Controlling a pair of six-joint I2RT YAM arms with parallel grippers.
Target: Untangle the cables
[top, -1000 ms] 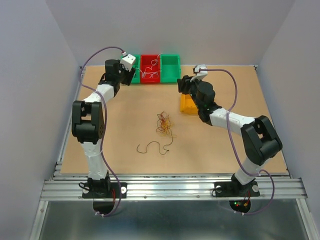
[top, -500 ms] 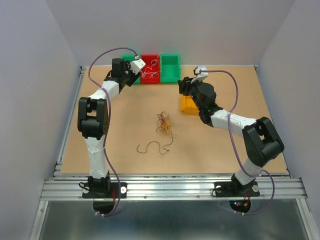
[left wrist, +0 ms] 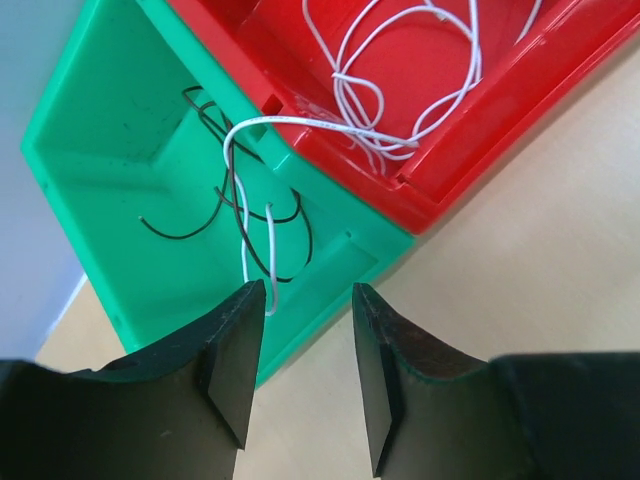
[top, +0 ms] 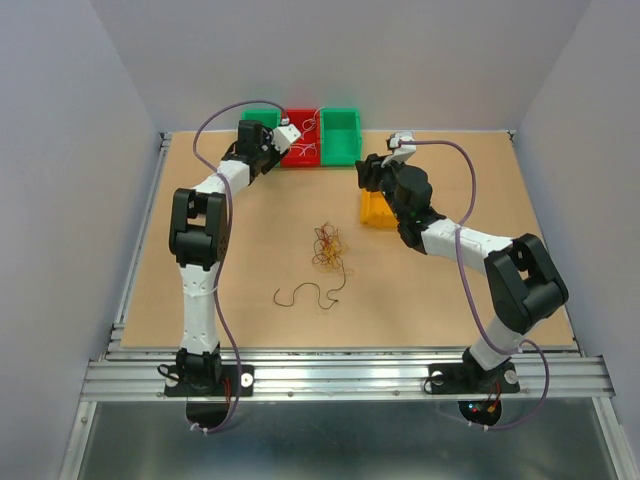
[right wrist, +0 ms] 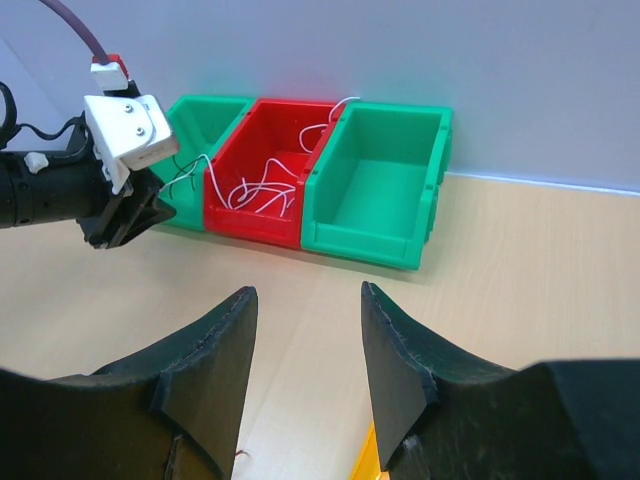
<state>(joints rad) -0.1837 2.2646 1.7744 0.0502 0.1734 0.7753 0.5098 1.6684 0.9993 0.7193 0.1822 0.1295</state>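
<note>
The cables (top: 328, 247) lie as a small tangle of red, yellow-orange and dark wires in the middle of the table, with no gripper touching them. One dark wire (top: 305, 294) lies loose just in front of the tangle. My left gripper (left wrist: 307, 295) is open and holds nothing. It hovers at the back, over the front corner where the left green bin (left wrist: 120, 190) meets the red bin (left wrist: 500, 120). My right gripper (right wrist: 306, 295) is also open and holds nothing. It hangs above the table by the yellow bin (top: 377, 208) and faces the bins.
Dark wires (left wrist: 240, 200) lie in the left green bin. A white wire (left wrist: 300, 122) drapes into it over the wall from the red bin, which holds more white wires (left wrist: 400, 60). The right green bin (right wrist: 380, 190) shows no wires. Grey walls close the table's back and sides.
The left arm has swung right, from over the left green bin towards the red bin, and its jaws have narrowed somewhat. The right arm has barely moved.
</note>
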